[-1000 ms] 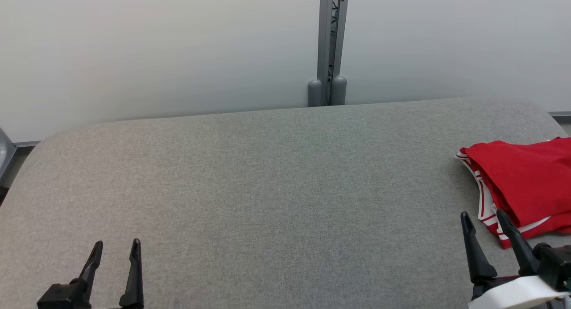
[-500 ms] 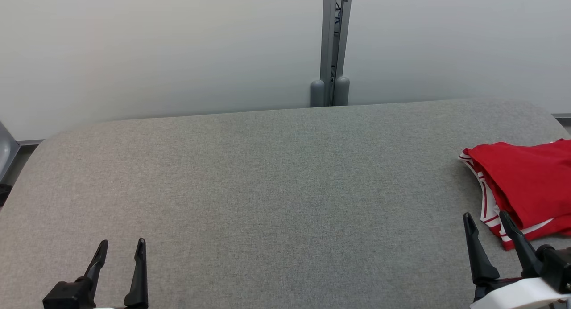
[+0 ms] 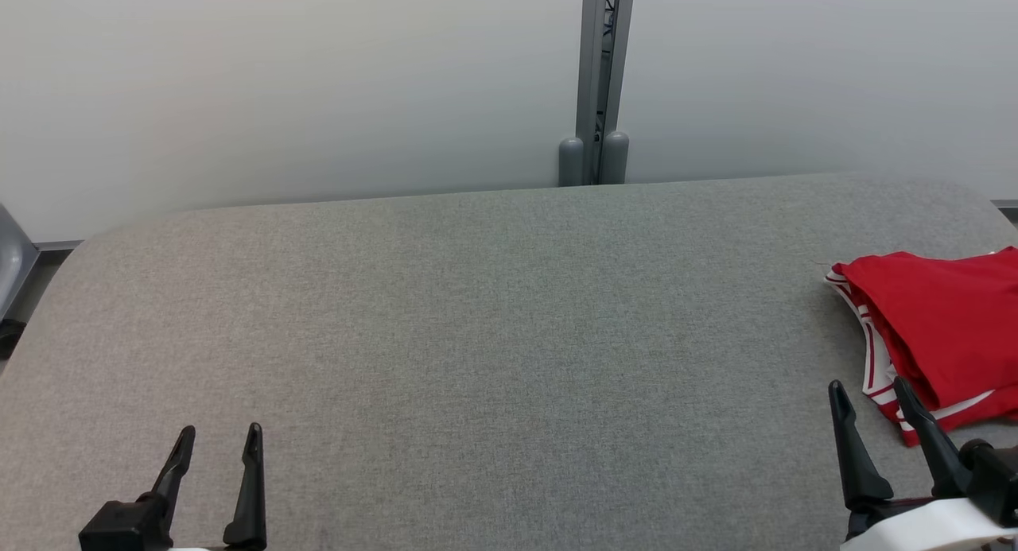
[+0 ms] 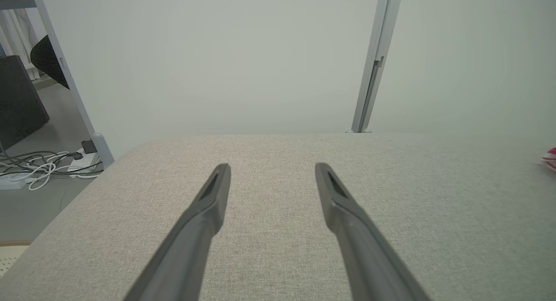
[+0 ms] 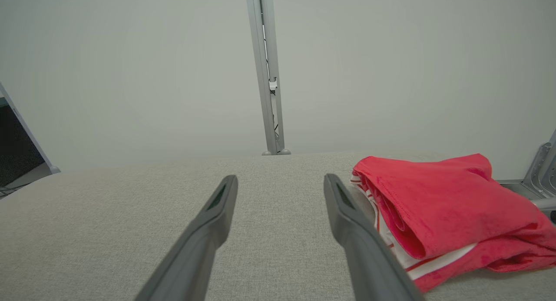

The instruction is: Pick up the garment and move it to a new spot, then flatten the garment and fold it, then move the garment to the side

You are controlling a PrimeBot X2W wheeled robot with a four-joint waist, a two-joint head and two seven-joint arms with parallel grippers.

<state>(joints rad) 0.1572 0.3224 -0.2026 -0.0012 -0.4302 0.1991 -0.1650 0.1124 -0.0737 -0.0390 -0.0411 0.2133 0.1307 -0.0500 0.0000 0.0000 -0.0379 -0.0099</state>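
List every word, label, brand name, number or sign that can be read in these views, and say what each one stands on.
No readable text in any view.
The red garment shows white stripes along its edge but no print or visible tag.
The grey table, the pale wall panels and the metal post carry no lettering.

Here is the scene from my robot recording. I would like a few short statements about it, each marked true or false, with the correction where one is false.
1. The red garment lies near the right end of the grey table. True.
2. The right gripper holds the garment. False: its jaws stand open with nothing between them.
3. The left gripper is open over bare table. True.
4. The garment is spread out flat. False: it lies in folded layers.
5. The garment is plain red. False: its trim has white stripes.
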